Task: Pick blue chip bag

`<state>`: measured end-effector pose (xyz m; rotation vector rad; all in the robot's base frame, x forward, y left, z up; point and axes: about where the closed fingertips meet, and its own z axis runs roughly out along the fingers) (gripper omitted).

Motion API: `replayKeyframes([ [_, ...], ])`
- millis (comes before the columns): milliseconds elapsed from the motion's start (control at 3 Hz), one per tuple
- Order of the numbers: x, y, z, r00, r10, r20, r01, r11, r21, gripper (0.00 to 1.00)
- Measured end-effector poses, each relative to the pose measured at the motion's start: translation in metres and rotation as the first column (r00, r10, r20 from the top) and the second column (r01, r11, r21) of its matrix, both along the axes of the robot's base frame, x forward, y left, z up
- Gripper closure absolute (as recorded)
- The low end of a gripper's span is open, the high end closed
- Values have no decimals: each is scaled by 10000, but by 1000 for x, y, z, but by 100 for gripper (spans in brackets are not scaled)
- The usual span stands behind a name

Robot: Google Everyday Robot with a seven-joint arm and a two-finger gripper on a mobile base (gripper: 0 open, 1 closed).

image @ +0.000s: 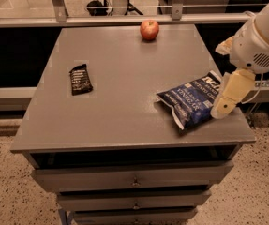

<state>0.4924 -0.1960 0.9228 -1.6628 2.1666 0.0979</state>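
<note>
Surface [120,125] carries three things: one blue chip bag [190,102] near right, one black bar wrapper [80,78] left, one apple [149,29] at far edge. One pincer [222,106] sits at the bag's right edge; it is wide open.

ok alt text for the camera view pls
A blue chip bag lies near the right edge of a grey cabinet top, the gripper beside its right end. A black bar wrapper lies left, an apple at the back.
</note>
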Motion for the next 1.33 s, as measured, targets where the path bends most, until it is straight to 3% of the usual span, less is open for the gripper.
replayKeyframes([
  [333, 28, 3, -49, 9984, -317, -478, 356, 9959, 835, 0],
  [667, 49, 5, -85, 9920, -627, -1095, 770, 9883, 1318, 24],
  [1333, 57, 5, -92, 9894, -719, -1259, 913, 9835, 1563, 70],
])
